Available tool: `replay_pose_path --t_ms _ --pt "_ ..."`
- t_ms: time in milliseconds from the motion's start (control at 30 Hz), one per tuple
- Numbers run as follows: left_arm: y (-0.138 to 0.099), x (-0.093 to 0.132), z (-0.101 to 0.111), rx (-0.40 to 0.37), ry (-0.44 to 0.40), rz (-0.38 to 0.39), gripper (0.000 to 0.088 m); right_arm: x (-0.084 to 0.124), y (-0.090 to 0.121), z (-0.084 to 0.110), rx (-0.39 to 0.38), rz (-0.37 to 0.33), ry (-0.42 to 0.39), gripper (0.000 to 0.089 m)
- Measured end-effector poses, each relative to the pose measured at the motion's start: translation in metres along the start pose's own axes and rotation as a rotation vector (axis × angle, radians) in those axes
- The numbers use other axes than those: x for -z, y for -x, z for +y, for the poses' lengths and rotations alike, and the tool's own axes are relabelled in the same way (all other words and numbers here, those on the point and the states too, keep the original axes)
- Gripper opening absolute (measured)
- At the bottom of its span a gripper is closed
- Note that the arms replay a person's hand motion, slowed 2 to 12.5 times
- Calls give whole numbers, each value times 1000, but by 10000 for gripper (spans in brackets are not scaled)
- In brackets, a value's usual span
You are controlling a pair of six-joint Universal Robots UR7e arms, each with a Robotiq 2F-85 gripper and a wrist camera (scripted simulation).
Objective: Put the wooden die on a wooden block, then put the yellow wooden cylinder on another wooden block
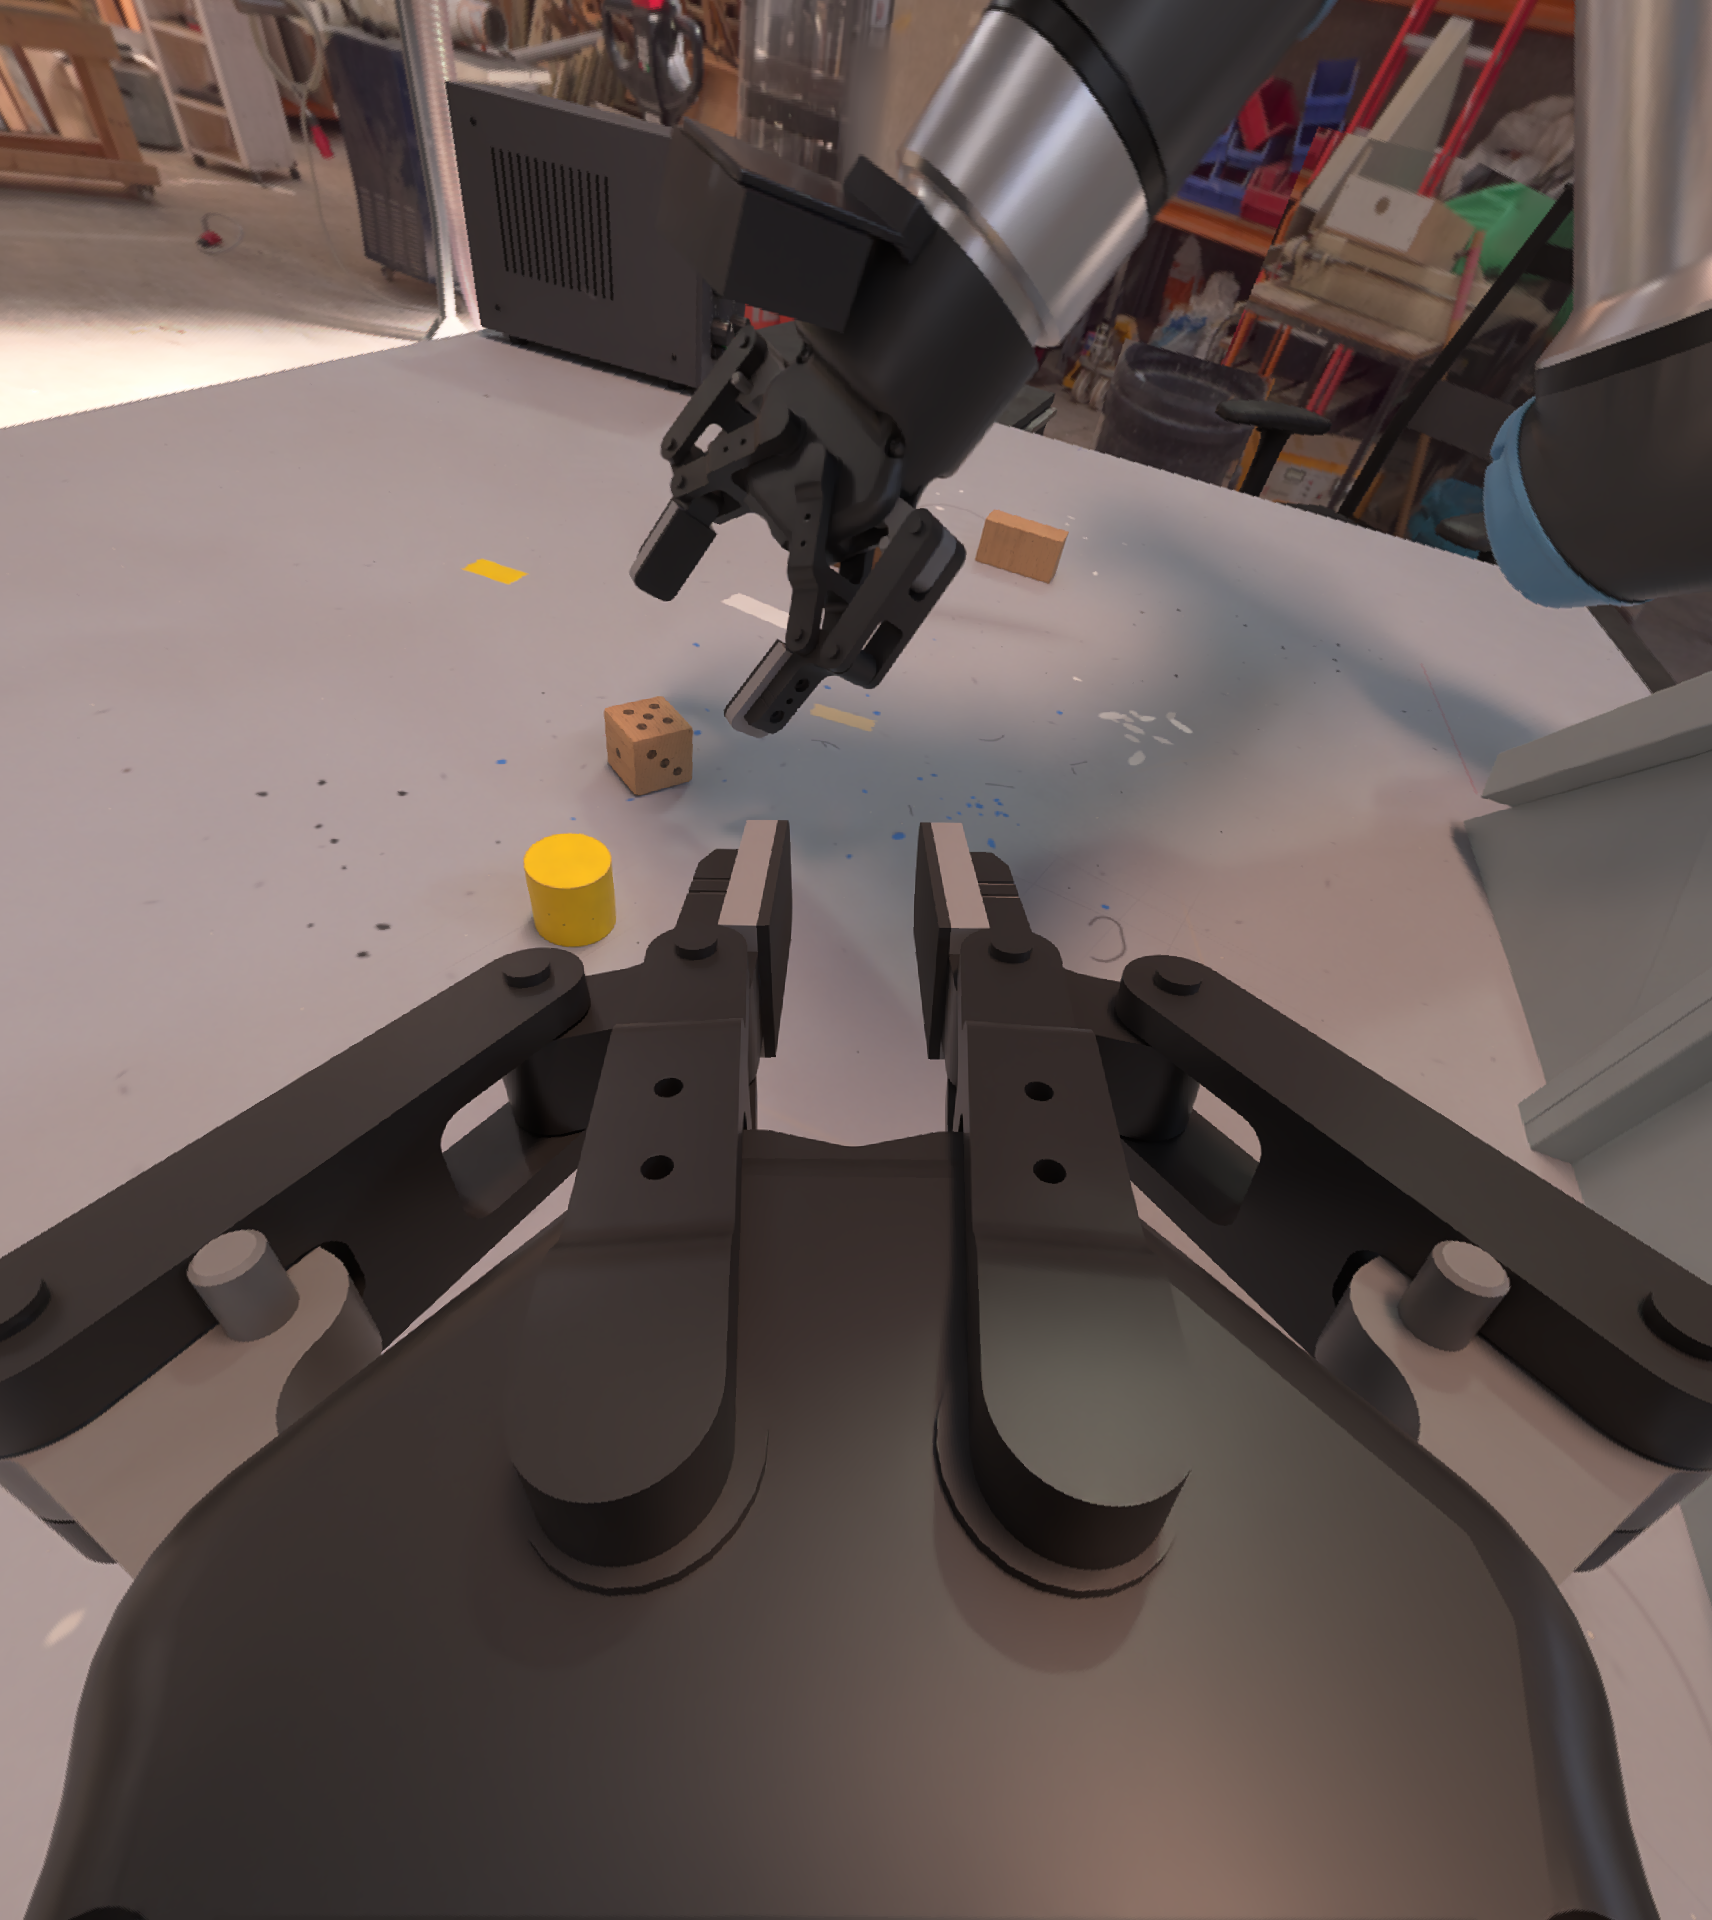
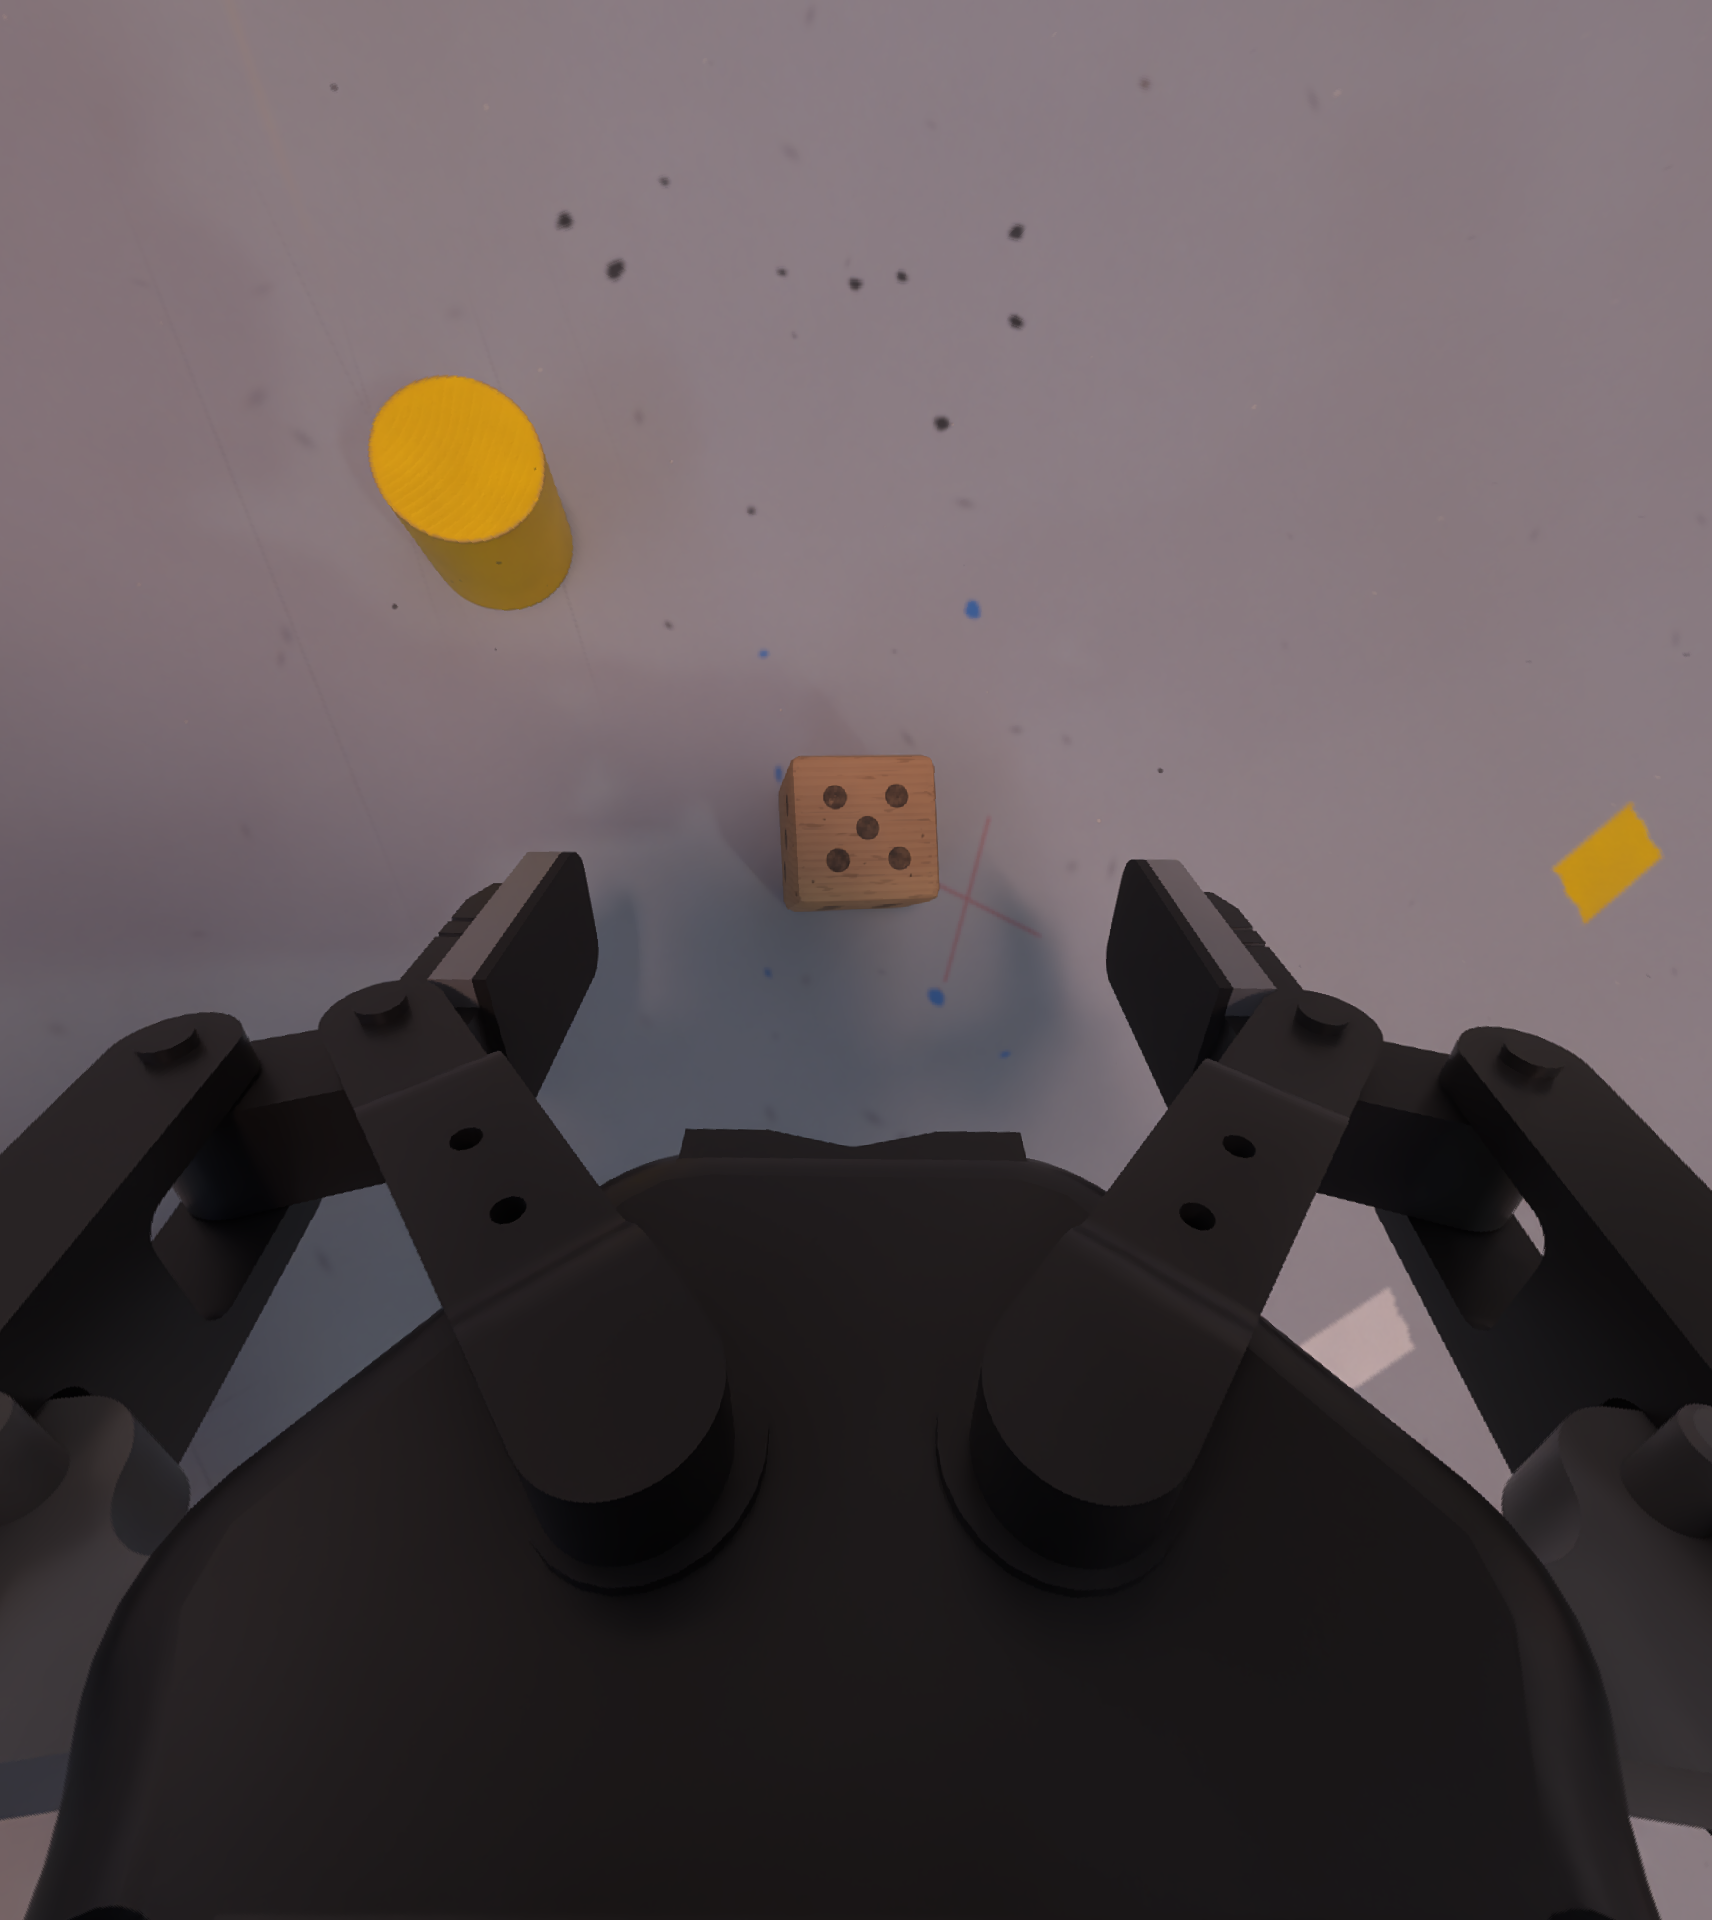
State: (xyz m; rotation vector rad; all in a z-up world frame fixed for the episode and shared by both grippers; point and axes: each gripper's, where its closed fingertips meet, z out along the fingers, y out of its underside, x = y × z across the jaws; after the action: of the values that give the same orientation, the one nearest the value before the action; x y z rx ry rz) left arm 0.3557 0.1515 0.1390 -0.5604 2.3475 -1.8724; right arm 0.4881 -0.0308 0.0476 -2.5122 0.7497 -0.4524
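Observation:
The wooden die (image 1: 649, 745) sits on the grey table (image 1: 156, 644), five pips up in the right wrist view (image 2: 862, 831). The yellow wooden cylinder (image 1: 569, 888) stands upright near it, apart from it, and also shows in the right wrist view (image 2: 462, 488). One wooden block (image 1: 1021, 544) lies farther back on the table. My right gripper (image 1: 717, 644) hangs wide open and empty just above the die, its jaws on either side of it in its own view (image 2: 854, 894). My left gripper (image 1: 854, 883) is partly open and empty, above the table to the right of the cylinder.
A grey angled structure (image 1: 1662, 883) stands at the table's right side. A dark machine box (image 1: 571, 229) sits behind the far edge. Bits of yellow tape (image 1: 496, 570) (image 2: 1605, 862) and paint specks mark the tabletop.

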Motion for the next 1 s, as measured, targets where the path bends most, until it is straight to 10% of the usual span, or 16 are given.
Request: replay_pose_path --t_ms 367,1000 --pt "3 9 5 -51 44 -30 237 -20 -2 5 13 -129 129 844" --pt "10 22 -1 11 -15 -36 238 -38 -1 10 12 -119 236 431"
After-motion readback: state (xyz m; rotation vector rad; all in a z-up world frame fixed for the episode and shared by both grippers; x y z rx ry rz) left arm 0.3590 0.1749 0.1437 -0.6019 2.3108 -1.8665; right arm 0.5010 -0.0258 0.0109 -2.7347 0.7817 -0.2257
